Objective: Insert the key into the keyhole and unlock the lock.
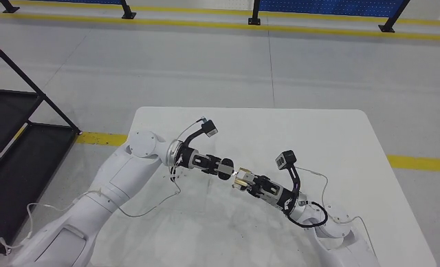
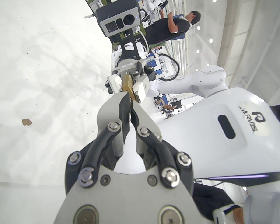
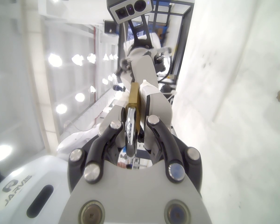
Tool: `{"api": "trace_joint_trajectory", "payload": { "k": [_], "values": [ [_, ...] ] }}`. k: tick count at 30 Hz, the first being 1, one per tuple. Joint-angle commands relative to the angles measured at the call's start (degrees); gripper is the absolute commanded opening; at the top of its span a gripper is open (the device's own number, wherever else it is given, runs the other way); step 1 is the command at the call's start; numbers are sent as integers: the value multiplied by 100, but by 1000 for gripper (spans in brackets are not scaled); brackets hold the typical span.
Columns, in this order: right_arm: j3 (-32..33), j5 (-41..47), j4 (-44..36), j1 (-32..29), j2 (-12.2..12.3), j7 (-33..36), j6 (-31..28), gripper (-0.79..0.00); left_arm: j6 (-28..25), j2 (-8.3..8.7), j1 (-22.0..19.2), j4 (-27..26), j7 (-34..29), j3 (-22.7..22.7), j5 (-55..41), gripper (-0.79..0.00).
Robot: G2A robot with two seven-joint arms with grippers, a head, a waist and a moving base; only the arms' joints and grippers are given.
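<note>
Both arms meet above the middle of the white table (image 1: 323,136). My right gripper (image 3: 133,94) is shut on a brass padlock (image 3: 133,95), whose silver shackle (image 3: 130,127) points back toward the wrist. In the left wrist view the padlock (image 2: 126,86) sits between the right gripper's white fingers (image 2: 115,81). My left gripper (image 2: 130,102) is shut on the thin key (image 2: 131,100), whose tip meets the padlock's end face. Most of the key is hidden between the black pads. From above, the left gripper (image 1: 225,171) and right gripper (image 1: 249,182) nearly touch nose to nose at the padlock (image 1: 241,175).
A black shelf rack (image 1: 27,140) stands on the floor left of the table. A small brown spot (image 2: 26,122) marks the tabletop under the arms. Yellow floor lines and blue barriers run along the back.
</note>
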Motion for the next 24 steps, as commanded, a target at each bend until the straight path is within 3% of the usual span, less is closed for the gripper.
{"api": "trace_joint_trajectory", "payload": {
  "k": [1, 2, 3, 4, 12, 24],
  "values": [
    [0, 0, 0, 0, 0, 0, 0, -785, 1, -6, -1, 6, -1, -2, 4, -742],
    [0, 0, 0, 0, 0, 0, 0, -785, 2, -9, 0, 7, -2, -4, 7, -576],
    [0, 0, 0, 0, 0, 0, 0, -785, 1, -10, 6, 16, -1, -9, 4, -179],
    [0, 0, 0, 0, 0, 0, 0, -785, -6, -10, 14, 24, 6, -24, -12, 0],
    [0, 0, 0, 0, 0, 0, 0, -785, 158, 50, 128, -96, -137, -253, -118, 0],
    [0, 0, 0, 0, 0, 0, 0, -785, 1448, 148, 395, -646, 197, -503, 65, 0]
  ]
}}
